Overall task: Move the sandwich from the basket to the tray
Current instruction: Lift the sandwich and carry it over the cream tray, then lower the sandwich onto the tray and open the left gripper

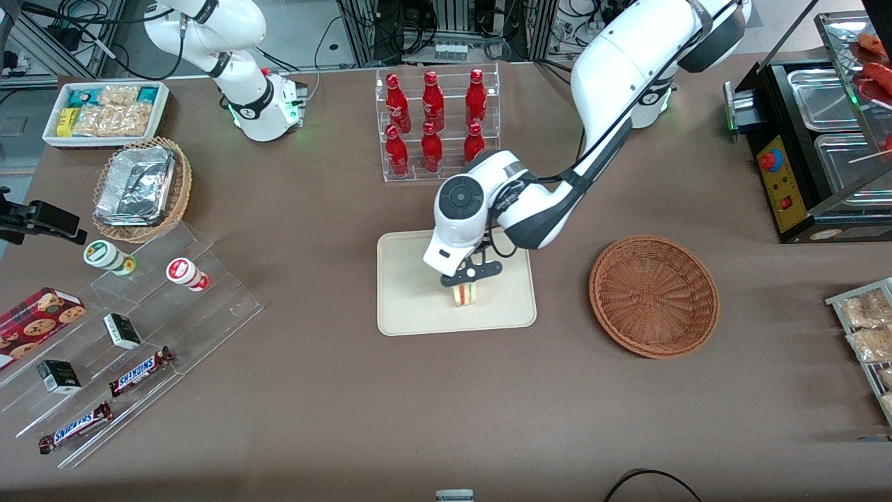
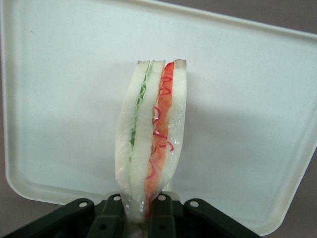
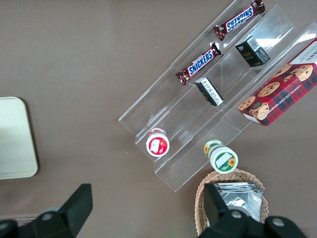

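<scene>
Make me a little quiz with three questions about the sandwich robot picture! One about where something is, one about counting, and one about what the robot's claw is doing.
1. Where is the sandwich?
A. in the basket
B. over the tray
C. on the bare table

2. How many red bottles stand in the clear rack?
A. four
B. six
C. eight

3. What is the gripper doing?
A. pinching the sandwich
B. hanging open with nothing in it
C. holding a bottle

Answers:
1. B, the sandwich sits over the cream tray, while the brown basket beside it has nothing in it.
2. B, the front view shows two rows of three.
3. A, in the left wrist view the fingers close on the sandwich's edge, above the tray.
</scene>
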Robot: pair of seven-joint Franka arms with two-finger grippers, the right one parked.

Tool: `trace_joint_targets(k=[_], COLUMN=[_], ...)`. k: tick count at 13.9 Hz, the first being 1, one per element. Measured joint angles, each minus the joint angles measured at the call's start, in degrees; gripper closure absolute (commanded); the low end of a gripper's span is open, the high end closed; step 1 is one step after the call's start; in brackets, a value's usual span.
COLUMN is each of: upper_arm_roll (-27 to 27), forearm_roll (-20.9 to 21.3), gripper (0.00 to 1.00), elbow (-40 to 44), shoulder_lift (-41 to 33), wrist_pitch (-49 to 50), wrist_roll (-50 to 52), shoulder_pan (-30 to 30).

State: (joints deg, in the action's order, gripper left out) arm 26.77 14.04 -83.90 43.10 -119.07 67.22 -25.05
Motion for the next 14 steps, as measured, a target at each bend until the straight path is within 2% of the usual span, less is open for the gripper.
trace_joint_targets(k=[5, 6, 7, 8, 9, 14], upper_arm_roll=[-0.11, -0.16, -0.19, -0.19, -0.2, -0.28], forearm_roll=[0.11, 0.12, 0.12, 0.12, 0.12, 0.15], gripper=[1.0, 0.95, 0.65, 0.09, 0.0, 0.0], elbow=[1.41, 1.76, 1.98, 2.06, 2.11, 3.36], shoulder_lift=[2.54, 2.98, 3.29, 3.44, 3.5, 3.33], wrist_pitch=[0.01, 0.01, 0.01, 0.01, 0.01, 0.12], wrist_roll=[2.91, 3.12, 3.26, 3.34, 3.37, 3.4], shoulder_pan=[-1.0, -1.0, -1.0, -1.0, -1.0, -1.0])
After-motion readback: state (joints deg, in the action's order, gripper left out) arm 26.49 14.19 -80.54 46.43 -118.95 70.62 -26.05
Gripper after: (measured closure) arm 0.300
